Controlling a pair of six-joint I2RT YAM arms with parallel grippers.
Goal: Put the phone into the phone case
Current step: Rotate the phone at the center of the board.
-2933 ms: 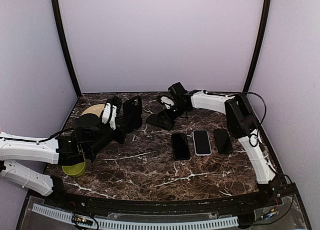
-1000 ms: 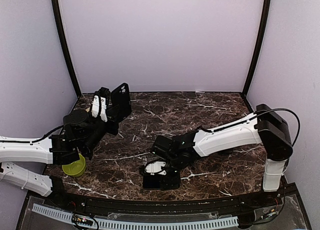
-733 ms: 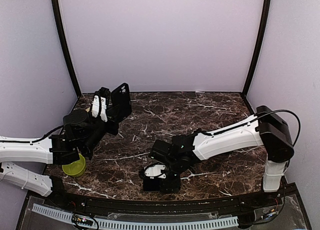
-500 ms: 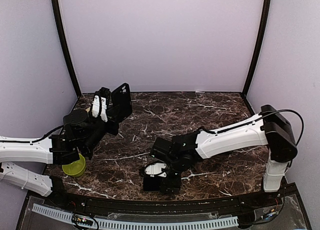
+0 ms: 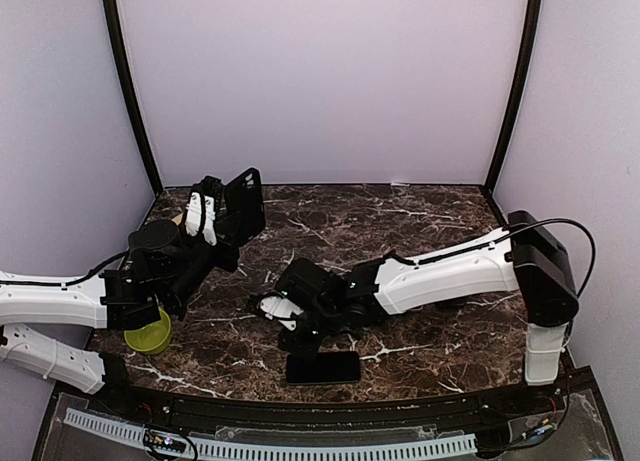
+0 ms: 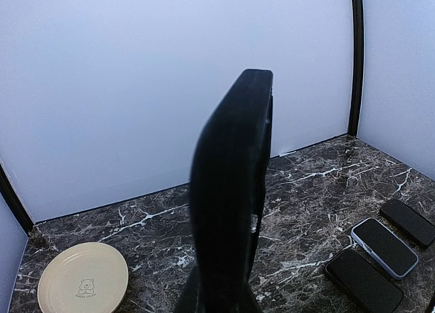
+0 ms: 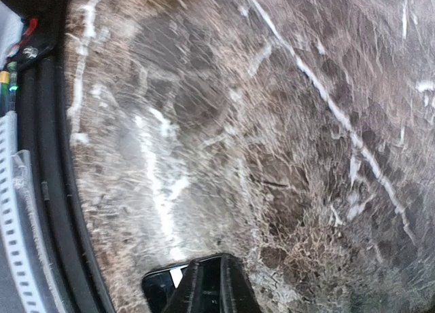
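The case is black and thin. It is up in the air at the rear left, upright on its short end and a little tilted. From the left wrist view only its narrow edge shows. The phone is also black. It lies flat on the table at the front edge, its long side along that edge, well apart from the case.

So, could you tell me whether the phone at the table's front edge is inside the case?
No, the phone lies bare on the table, while the left gripper holds the case up at the back left.
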